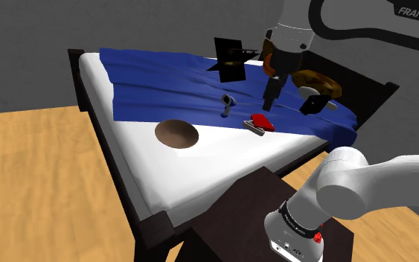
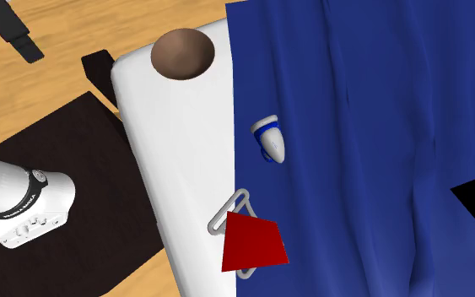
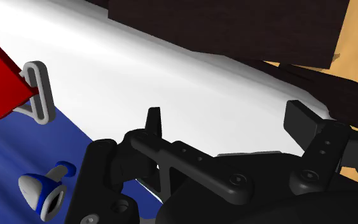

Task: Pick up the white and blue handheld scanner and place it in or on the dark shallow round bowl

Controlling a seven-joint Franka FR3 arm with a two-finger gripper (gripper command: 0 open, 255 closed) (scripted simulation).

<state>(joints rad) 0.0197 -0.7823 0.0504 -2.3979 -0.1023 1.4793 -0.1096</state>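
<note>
Stand (image 1: 222, 216) comes nearest, a dark box at the shoulder view's lower right, with the arm (image 1: 349, 182) rising from its white base on top. Just past it runs the dark frame (image 1: 152, 227) of a bed, set on a wooden floor (image 1: 29, 186) and holding a white sheet (image 1: 200, 167).

On the bare sheet, towards the shoulder view's left, sits the bowl (image 1: 177, 134), brown, round and shallow. Farther in lies a blue blanket (image 1: 163, 82), rumpled, covering the rest of the bed.

A clip (image 1: 260, 123) sits at the blanket's edge. Its red body is mostly on the blue, and one grey wire handle reaches out over the white.

The scanner (image 1: 227, 104) is white with a blue band. It rests on the blanket just inside that edge, well apart from the bowl, nearer the clip, and touching neither.

Nearer than the clip hangs the gripper (image 1: 269, 104), high up and short of the blanket and to the shoulder view's right of the scanner, clear of it. In the wrist view its fingers (image 3: 153, 124) stand wide apart with nothing between them, and the scanner shows off to one side of them.

Farthest back on the blanket are a brown ring (image 1: 315, 80) and two flat black shapes (image 1: 230, 58). Behind them is a grey wall (image 1: 36, 37).
</note>
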